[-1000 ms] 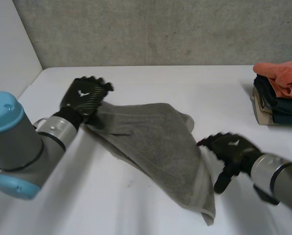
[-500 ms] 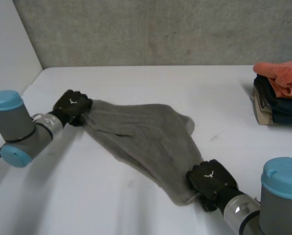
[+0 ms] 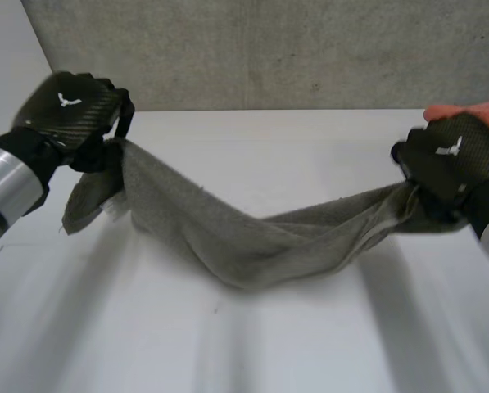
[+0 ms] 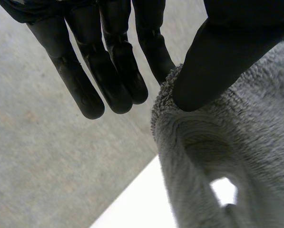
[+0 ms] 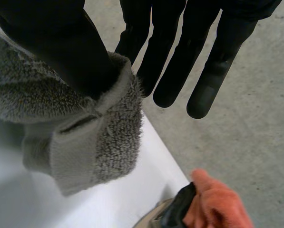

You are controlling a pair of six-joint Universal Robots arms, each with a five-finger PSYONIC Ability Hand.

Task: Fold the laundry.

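Observation:
A grey towel (image 3: 252, 246) hangs stretched between my two hands, and its sagging middle reaches down to the white table (image 3: 310, 147). My left hand (image 3: 68, 110) is raised at the far left and pinches one end, with a loose flap drooping below it. In the left wrist view the thumb (image 4: 218, 61) presses the towel's edge (image 4: 227, 156) against straight fingers (image 4: 108, 71). My right hand (image 3: 453, 160) is raised at the right and grips the other end. In the right wrist view its thumb (image 5: 61, 42) clamps the hemmed corner (image 5: 84, 133) against the fingers.
A stack of folded laundry with an orange cloth (image 5: 218, 199) on top sits at the table's far right edge, partly behind my right hand. A concrete wall (image 3: 269, 49) runs along the back of the table.
Both hands closed on the towel's ends, then rose and moved apart. The towel, which lay flat on the table, now hangs between them.

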